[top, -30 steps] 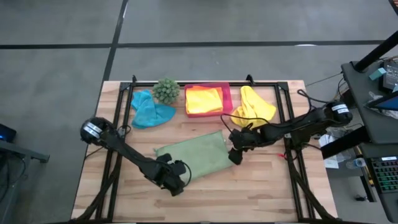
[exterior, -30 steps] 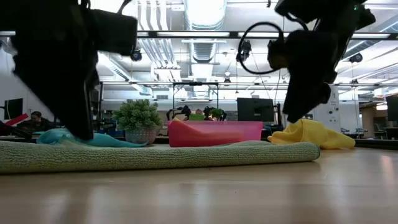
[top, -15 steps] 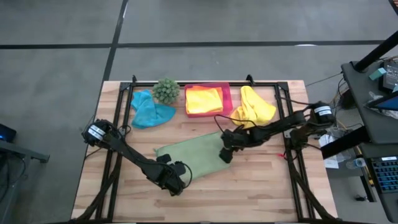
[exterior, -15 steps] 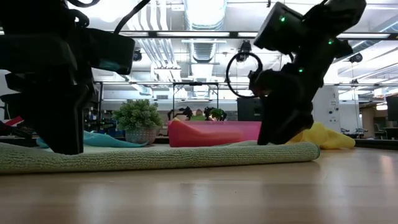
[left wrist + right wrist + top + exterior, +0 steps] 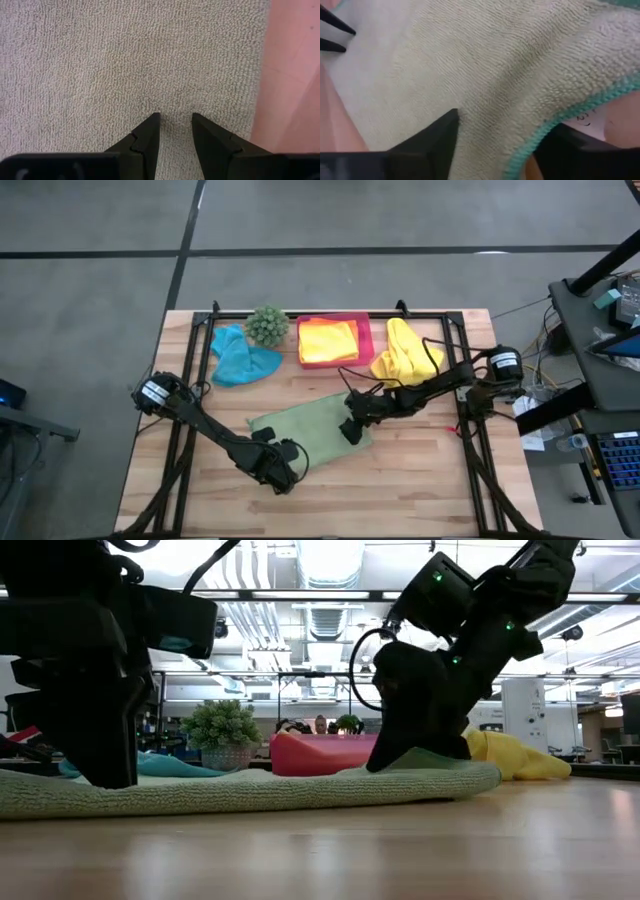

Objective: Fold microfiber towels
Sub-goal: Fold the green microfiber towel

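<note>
Green towel edge now bunched inward

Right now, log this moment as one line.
stage: folding light green towel | left gripper: open, pressing towel | right gripper: at towel's right edge, edge lifted | folded orange towel in pink tray

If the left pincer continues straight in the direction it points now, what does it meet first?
Most likely the light green towel: the left pincer points down at it with its tips slightly apart, apparently already at the surface.
</note>
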`<state>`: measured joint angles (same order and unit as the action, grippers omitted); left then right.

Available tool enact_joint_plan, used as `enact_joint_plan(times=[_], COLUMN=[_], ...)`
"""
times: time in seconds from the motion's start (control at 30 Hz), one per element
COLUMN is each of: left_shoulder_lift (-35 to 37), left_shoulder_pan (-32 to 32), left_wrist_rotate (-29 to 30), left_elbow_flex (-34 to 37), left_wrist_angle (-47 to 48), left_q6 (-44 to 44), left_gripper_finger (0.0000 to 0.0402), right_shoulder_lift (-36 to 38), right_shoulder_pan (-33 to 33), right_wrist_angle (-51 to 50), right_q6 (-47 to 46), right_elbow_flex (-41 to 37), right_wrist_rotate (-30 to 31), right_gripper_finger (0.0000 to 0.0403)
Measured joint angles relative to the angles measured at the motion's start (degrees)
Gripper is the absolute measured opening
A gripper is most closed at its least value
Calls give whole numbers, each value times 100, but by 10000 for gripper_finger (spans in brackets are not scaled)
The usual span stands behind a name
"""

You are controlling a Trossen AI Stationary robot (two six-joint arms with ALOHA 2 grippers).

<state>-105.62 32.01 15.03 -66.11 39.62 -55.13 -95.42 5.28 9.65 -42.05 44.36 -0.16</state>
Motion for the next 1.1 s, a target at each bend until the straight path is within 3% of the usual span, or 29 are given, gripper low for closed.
enact_joint_plan(times=[0.3,0.4,0.67,1.1], left_shoulder_lift=[498,767,1123,1128], left_shoulder_pan=[347,657,1468,1588], left_wrist_rotate=[-115,98,1825,2153], left_elbow_flex=[-44,-15,-15,-15], left_wrist_angle=[1040,1500,1582,1627], left_q6=[-365,-788,-1625,-1799], left_gripper_finger=[100,100,100,100], right_shoulder_lift=[220,455,881,-89], right_shoulder_pan=[4,-8,-19,106], right_wrist_angle=[-178,-517,-747,-825], right_q6=[389,413,78,411], right_elbow_flex=[0,0,70,1584], right_wrist_rotate=[-66,-90,-30,-32], right_gripper_finger=[21,14,9,9])
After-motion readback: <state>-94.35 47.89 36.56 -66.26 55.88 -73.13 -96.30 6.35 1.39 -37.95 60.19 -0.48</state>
